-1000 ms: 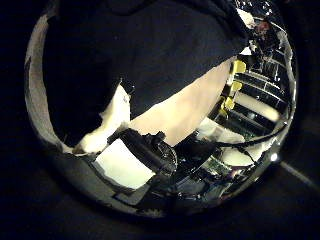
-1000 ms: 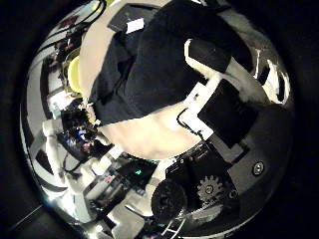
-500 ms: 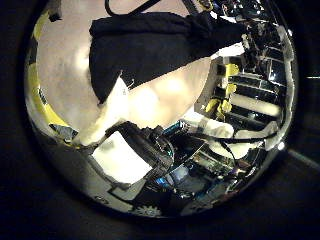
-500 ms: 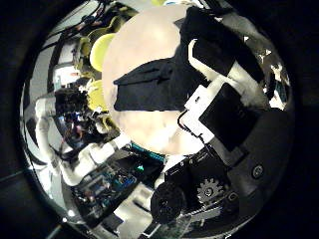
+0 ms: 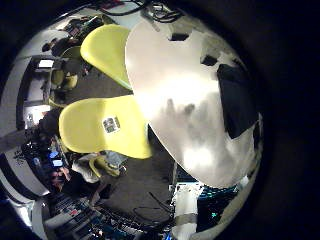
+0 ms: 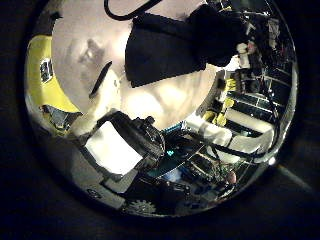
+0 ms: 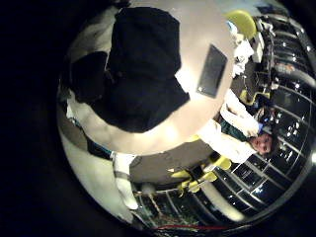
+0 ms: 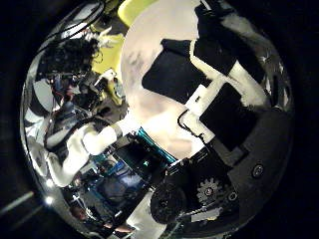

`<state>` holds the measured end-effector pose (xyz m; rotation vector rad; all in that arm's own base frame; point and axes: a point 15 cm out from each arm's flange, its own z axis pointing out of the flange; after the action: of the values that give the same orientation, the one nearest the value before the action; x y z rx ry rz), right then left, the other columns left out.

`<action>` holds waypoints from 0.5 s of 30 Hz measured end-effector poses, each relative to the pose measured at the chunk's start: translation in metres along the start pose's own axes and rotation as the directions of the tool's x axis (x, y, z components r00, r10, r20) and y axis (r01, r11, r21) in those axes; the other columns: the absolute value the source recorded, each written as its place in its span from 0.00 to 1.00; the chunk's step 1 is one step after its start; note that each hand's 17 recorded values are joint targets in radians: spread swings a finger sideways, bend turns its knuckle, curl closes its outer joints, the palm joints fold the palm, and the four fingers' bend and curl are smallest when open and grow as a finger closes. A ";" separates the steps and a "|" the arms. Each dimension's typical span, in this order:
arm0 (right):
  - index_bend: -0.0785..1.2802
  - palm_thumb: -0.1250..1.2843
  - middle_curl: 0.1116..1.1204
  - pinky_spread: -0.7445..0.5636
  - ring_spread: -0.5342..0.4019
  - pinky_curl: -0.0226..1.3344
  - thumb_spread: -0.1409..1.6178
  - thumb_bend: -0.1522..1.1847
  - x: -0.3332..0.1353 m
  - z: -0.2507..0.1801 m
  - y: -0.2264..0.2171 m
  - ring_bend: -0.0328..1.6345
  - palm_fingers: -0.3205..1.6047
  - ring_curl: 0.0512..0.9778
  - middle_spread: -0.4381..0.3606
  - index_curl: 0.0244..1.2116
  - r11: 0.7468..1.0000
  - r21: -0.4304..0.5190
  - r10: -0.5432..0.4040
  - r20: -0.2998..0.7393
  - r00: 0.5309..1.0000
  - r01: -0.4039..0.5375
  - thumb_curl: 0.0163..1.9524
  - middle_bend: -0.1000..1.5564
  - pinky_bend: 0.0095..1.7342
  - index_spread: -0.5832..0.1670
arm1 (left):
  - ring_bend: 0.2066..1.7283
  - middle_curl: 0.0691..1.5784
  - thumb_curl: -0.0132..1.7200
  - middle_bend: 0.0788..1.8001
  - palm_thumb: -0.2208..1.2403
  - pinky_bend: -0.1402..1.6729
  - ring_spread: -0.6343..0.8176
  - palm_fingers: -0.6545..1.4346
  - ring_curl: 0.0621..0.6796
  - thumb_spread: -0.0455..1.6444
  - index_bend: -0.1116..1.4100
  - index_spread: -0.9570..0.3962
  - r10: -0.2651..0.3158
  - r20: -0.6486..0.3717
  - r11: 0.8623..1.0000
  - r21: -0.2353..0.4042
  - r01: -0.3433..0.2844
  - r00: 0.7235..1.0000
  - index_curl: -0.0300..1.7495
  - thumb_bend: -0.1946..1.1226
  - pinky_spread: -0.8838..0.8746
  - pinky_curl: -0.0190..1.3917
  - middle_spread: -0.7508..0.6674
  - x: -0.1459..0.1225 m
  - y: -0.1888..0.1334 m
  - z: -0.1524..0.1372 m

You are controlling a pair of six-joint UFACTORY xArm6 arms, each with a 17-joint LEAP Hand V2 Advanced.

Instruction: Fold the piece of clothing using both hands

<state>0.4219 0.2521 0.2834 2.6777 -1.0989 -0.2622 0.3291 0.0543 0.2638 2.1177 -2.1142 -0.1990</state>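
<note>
Reaching out from its palm, the right hand (image 8: 227, 88) holds its fingers (image 8: 204, 40) long and nearly straight, spread with nothing in them. They cross in front of the garment (image 8: 167, 75), which lies below them on the round table (image 8: 164, 127), apart from the hand. In the right little finger side view the garment is spread over the middle of the table, with one bunched part toward the near edge. Bare table top shows all around it.

The left hand (image 6: 118, 150) hangs over the table's other side, and the garment lies beyond it, well apart from its palm. Only a short part of this hand shows, so I cannot tell whether it is spread or curled.

Farther off, a flat rectangular pad (image 7: 210, 71) lies close to the table's far edge, beside the garment but not touching it. Two chairs (image 5: 105, 125) stand just off the table's edge on the left hand's side. Nothing lies between either hand and the garment.
</note>
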 end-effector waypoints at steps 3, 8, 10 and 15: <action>0.84 0.83 0.78 0.40 0.29 0.83 0.76 0.11 -0.016 0.017 -0.024 0.86 0.62 0.85 0.33 0.78 0.999 0.006 -0.032 -0.005 0.999 0.032 0.38 0.86 0.71 0.34 | 0.26 0.18 0.23 0.06 0.60 0.22 0.47 0.47 0.27 0.74 0.23 0.60 -0.007 -0.001 1.000 0.004 0.007 1.000 0.31 0.14 0.57 0.26 0.56 -0.002 0.003 0.000; 0.84 0.82 0.78 0.40 0.29 0.84 0.76 0.11 -0.025 0.040 -0.049 0.85 0.62 0.86 0.33 0.78 0.999 0.014 -0.044 0.003 0.999 0.044 0.38 0.86 0.70 0.34 | 0.26 0.18 0.23 0.06 0.60 0.22 0.47 0.47 0.27 0.74 0.23 0.60 -0.017 -0.002 1.000 0.009 0.017 1.000 0.31 0.14 0.57 0.26 0.56 -0.002 0.004 -0.002; 0.82 0.79 0.77 0.39 0.29 0.83 0.77 0.09 -0.027 0.046 -0.058 0.85 0.63 0.85 0.33 0.78 0.998 0.029 -0.048 0.005 0.999 0.047 0.37 0.85 0.70 0.34 | 0.26 0.18 0.23 0.06 0.60 0.22 0.47 0.47 0.26 0.74 0.23 0.60 -0.018 -0.001 1.000 0.011 0.018 1.000 0.32 0.14 0.57 0.26 0.56 -0.003 0.004 -0.003; 0.43 0.71 0.70 0.32 0.28 0.76 0.77 0.09 -0.027 0.044 -0.062 0.86 0.36 0.80 0.30 0.68 0.998 0.056 -0.041 0.057 0.998 0.038 0.35 0.74 0.67 0.31 | 0.26 0.19 0.24 0.06 0.60 0.22 0.47 0.47 0.26 0.74 0.23 0.60 -0.020 -0.002 1.000 -0.009 0.020 1.000 0.32 0.14 0.57 0.26 0.56 -0.003 0.008 0.002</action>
<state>0.4329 0.3075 0.2260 2.7587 -1.0854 -0.3233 0.3204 0.0574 0.2634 2.1340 -2.0873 -0.2077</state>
